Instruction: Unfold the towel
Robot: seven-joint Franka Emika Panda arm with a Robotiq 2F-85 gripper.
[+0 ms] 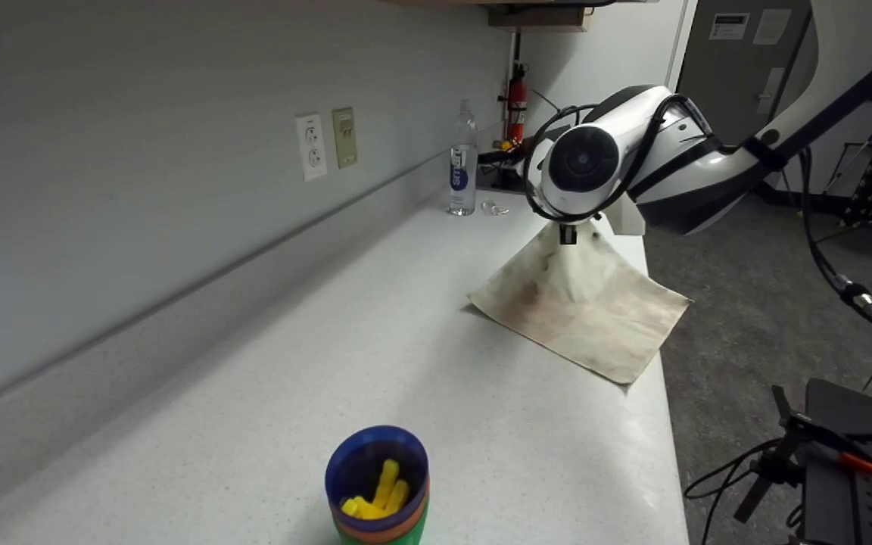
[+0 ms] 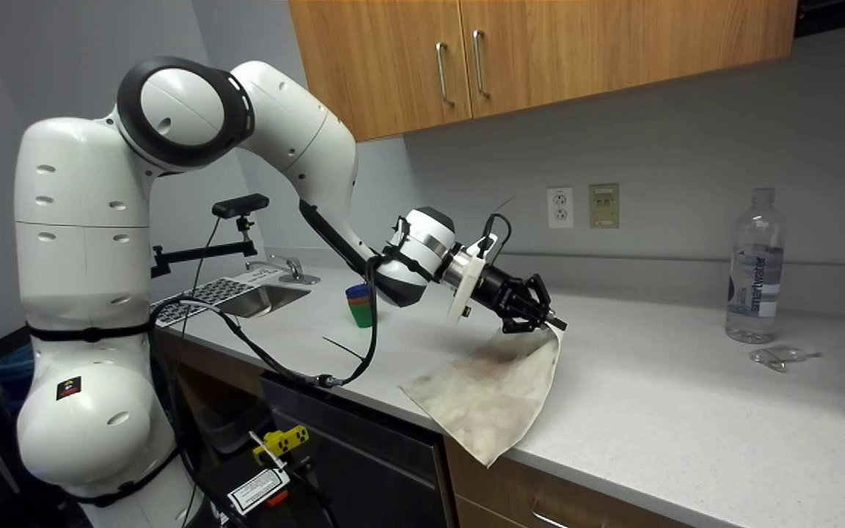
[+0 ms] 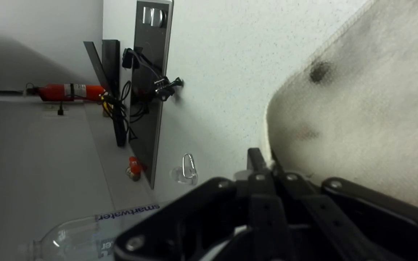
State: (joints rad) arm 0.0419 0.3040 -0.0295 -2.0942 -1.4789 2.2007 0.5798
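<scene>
we have the edge of the towel (image 2: 492,396) clamped in the fingers (image 3: 255,159), raised above the counter (image 1: 504,424), where the rest spreads, one corner past the front edge. our pinch seems shallow, though blurred, so a hard tug could slip it; dragging frontward could send the towel over.

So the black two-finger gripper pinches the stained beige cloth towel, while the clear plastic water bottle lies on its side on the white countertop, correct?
Not quite: the bottle stands upright on the countertop, as both exterior views show; the wrist view just pictures it sideways. The rest holds: the gripper pinches the towel.
</scene>
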